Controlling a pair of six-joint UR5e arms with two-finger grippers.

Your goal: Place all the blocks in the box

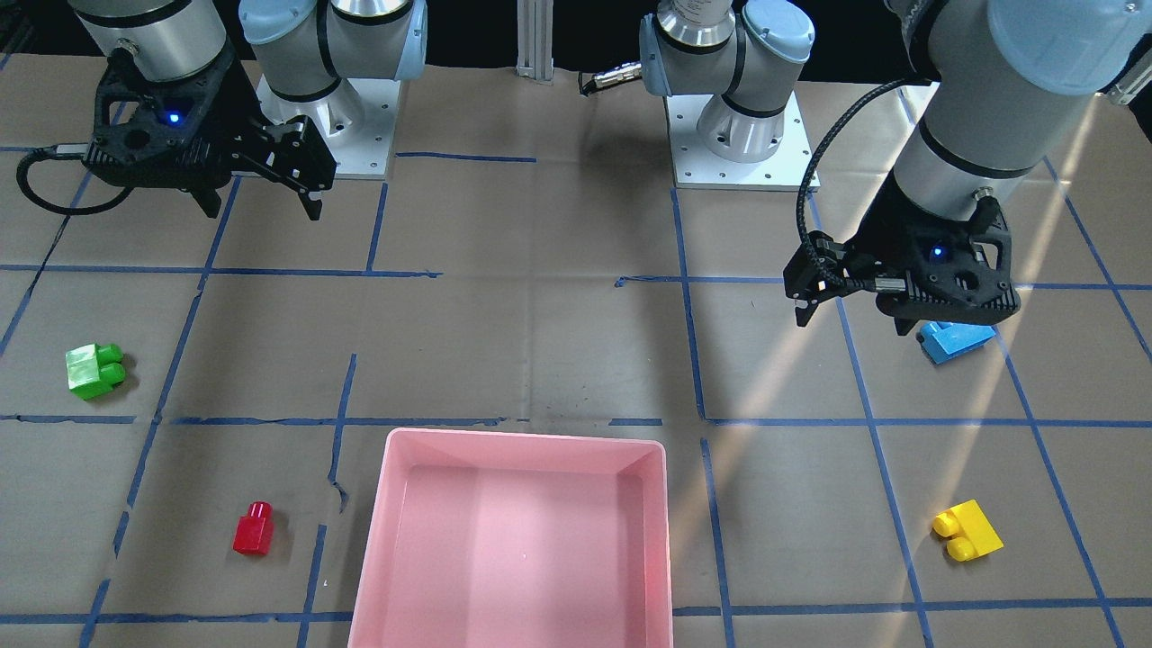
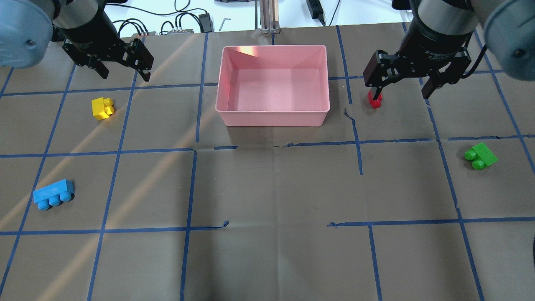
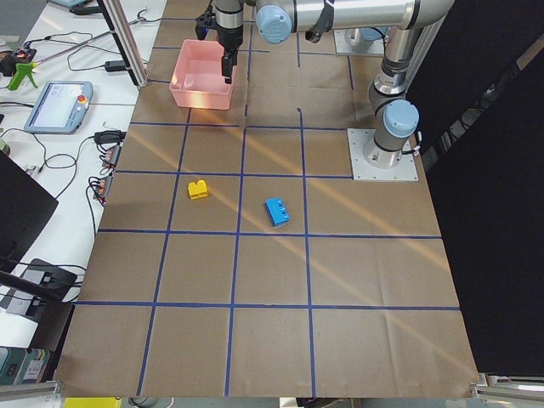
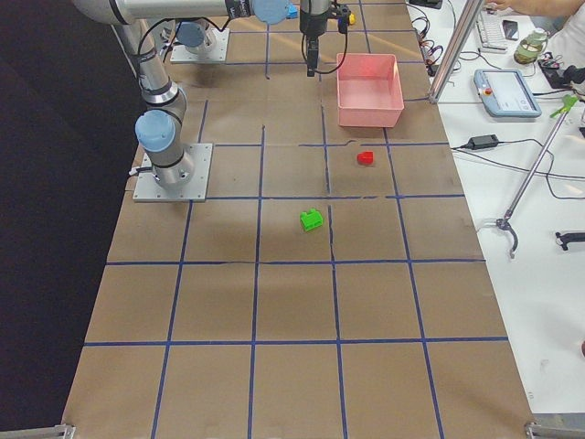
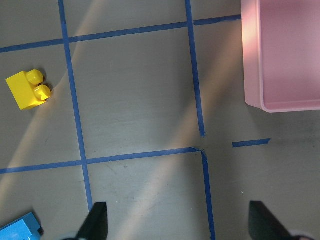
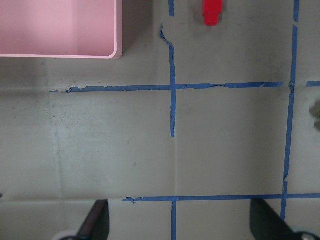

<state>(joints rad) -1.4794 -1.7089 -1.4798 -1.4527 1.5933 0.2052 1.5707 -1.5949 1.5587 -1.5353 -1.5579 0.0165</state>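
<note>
The pink box [image 2: 271, 119] stands at the table's far middle and looks bare inside; it also shows in the front view [image 1: 522, 443]. The yellow block [image 2: 103, 108] and the blue block [image 2: 53, 194] lie on my left side. The red block [image 2: 375, 100] and the green block [image 2: 480, 155] lie on my right side. My left gripper [image 2: 125, 75] is open and empty, held above the table between the yellow block and the box. My right gripper [image 2: 402, 94] is open and empty, held above the table close to the red block. The left wrist view shows the yellow block [image 5: 28, 90].
Blue tape lines grid the brown table cover. The two arm bases [image 1: 742, 135] stand on white plates at the robot's edge. Cables and an aluminium post [image 2: 267, 16] sit beyond the far edge. A side bench with a teach pendant [image 3: 58, 106] runs along it.
</note>
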